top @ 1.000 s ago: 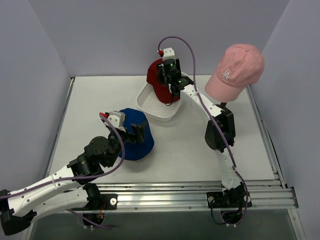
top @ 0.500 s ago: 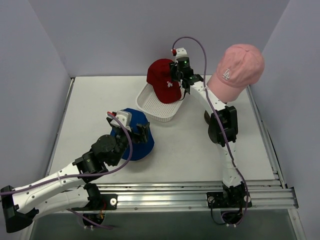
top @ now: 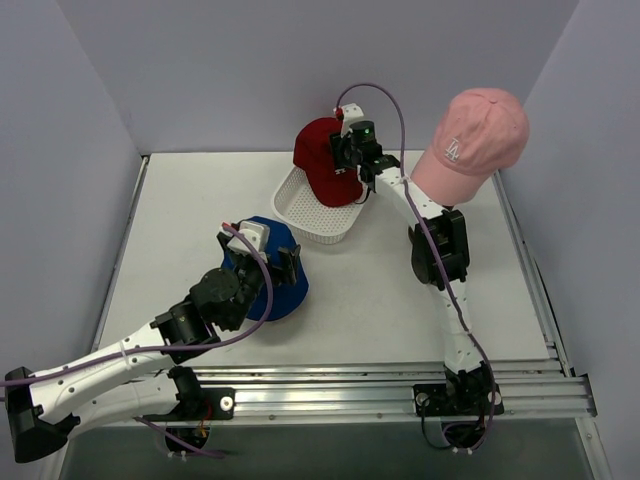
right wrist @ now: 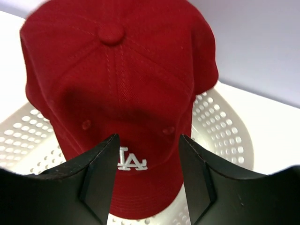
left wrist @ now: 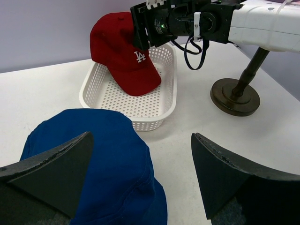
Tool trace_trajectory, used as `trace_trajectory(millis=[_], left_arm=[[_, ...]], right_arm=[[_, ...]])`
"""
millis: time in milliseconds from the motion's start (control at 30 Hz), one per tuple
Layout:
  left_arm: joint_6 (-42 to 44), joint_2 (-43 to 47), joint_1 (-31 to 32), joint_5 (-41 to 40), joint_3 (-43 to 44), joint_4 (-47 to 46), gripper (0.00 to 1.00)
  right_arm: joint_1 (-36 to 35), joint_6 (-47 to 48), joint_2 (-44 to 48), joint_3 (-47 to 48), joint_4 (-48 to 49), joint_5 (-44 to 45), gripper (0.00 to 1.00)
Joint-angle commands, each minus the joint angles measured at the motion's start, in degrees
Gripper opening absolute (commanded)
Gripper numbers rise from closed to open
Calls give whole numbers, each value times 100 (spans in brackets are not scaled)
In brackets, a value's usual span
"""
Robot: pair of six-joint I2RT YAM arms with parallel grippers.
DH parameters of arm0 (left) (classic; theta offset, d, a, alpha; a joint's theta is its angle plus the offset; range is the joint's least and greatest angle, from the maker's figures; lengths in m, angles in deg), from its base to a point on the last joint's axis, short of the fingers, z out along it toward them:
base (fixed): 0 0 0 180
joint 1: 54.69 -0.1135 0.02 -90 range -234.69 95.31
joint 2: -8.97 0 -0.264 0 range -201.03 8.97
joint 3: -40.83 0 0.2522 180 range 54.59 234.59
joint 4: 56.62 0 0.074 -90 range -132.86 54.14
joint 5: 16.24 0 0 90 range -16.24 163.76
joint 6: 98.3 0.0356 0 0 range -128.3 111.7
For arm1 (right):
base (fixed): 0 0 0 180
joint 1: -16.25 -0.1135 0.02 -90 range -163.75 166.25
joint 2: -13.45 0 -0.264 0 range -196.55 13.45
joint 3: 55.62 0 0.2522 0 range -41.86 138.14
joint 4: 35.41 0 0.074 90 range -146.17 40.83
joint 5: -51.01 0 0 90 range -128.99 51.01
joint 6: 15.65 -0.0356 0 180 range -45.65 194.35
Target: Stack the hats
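The dark red cap (top: 316, 160) with a white "LA" logo leans in the white basket (top: 310, 222). My right gripper (top: 340, 160) hovers at its crown, open; in the right wrist view the logo on the red cap (right wrist: 117, 79) shows between the spread fingers of that gripper (right wrist: 148, 138), which hold nothing. The blue bucket hat (top: 283, 280) lies on the table. My left gripper (top: 262, 262) is open wide well above it. In the left wrist view this gripper (left wrist: 140, 137) has one finger over the blue hat (left wrist: 93, 159) and the other over bare table. The pink cap (top: 475, 135) sits high at the right.
The basket (left wrist: 150, 110) stands at mid-table behind the blue hat. A brown round stand base (left wrist: 234, 96) sits right of it, under the pink cap. Purple walls close in the back and both sides. A metal rail runs along the near edge.
The right gripper swung right off the red cap, then came back left to its crown, its jaws a little narrower. The left gripper crept forward and right over the blue hat.
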Motion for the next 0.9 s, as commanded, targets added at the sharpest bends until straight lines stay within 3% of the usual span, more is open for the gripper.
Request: trace_trajectory(millis=[0,467,667,800,867], left_arm=[[74,-23,22,-83,165,-296,94],[83,21,22,-92,174,-279,94],[74,48,22,-101,165,-288,94],[74,21,22,-92,174,-270,94],[83,13,22,-92,191,-270,94]], right_arm=[[23,16,-77,140,388,-287,49],[67,-37,-517,685,203,-367,48],[75,-116,-403,659,159,-384,29],[14,-221,-1,641,89,-253,0],[-109,-187,237,537,97,-95,0]])
